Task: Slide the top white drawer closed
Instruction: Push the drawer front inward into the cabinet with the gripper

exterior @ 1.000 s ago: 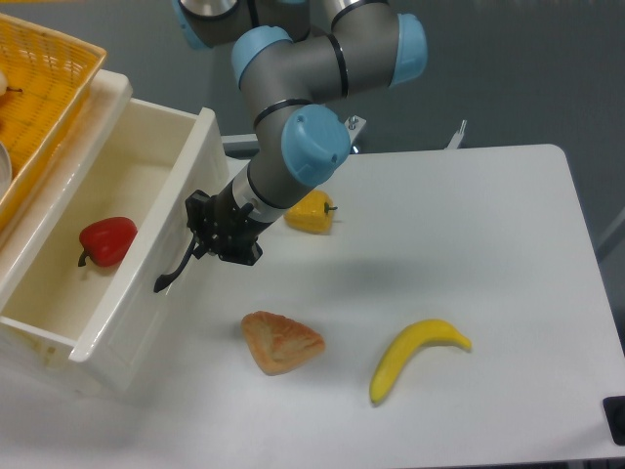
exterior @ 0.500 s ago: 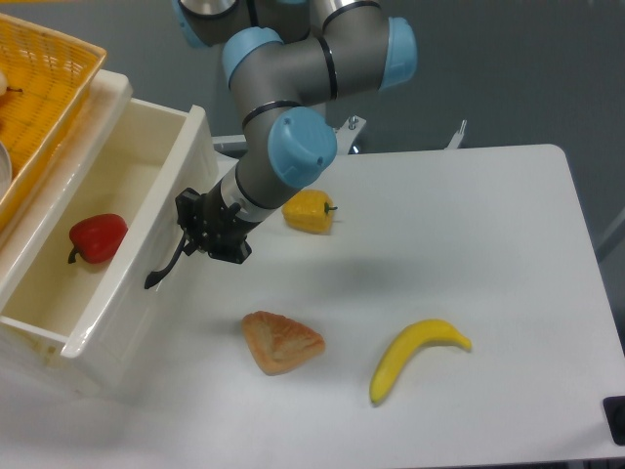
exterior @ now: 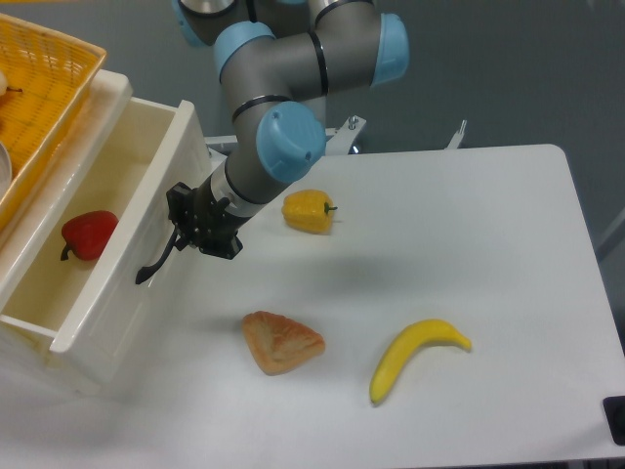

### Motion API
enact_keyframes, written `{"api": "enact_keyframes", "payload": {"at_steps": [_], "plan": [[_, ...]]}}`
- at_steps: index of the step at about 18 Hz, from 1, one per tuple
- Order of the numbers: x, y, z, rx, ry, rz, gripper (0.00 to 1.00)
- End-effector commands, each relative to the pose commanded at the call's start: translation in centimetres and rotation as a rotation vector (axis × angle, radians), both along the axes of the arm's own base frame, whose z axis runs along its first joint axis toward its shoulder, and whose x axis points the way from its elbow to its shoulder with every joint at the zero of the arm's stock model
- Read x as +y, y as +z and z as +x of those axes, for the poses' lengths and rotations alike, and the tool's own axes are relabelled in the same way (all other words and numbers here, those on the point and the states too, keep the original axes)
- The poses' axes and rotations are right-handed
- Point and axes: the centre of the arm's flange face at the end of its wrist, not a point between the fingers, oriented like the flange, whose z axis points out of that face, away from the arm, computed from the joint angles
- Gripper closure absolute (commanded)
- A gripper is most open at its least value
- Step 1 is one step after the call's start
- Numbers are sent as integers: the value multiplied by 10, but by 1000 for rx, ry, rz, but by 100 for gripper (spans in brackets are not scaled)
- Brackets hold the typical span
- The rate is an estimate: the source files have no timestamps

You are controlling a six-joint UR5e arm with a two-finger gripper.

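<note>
**Robot claw at the front of a half-open drawer**

A grey and light-blue jointed robot arm (exterior: 278, 107) reaches down from the top of the frame, its black two-finger claw (exterior: 187, 230) set against the front panel of the large glossy cream-white plastic drawer (exterior: 117, 283) at the left edge of the white counter (exterior: 469, 244). The claw sits just right of the panel, at the upper end of the drawer's curved black handle (exterior: 156, 260), which runs down and to the left from it. The claw is closed, but whether it grips the handle or only touches it cannot be told from this angle. The drawer stands pulled out, its inside open to view, with a red bell pepper (exterior: 86, 234) lying on its floor. A yellow wicker basket (exterior: 44, 93) rests above the drawer at upper left. On the counter to the right of the claw lie a yellow bell pepper (exterior: 308, 211), a brown triangular pastry (exterior: 280, 341) and a yellow banana (exterior: 415, 357), all apart from one another. No brand, label or writing can be read.
</note>
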Motion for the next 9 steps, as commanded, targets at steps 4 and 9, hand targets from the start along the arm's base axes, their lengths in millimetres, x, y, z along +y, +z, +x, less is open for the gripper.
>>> {"api": "enact_keyframes", "payload": {"at_steps": [4,9], "plan": [[2,0,6,-4,-10,2,100],[6,0,15,-6,-25,2,100]]}}
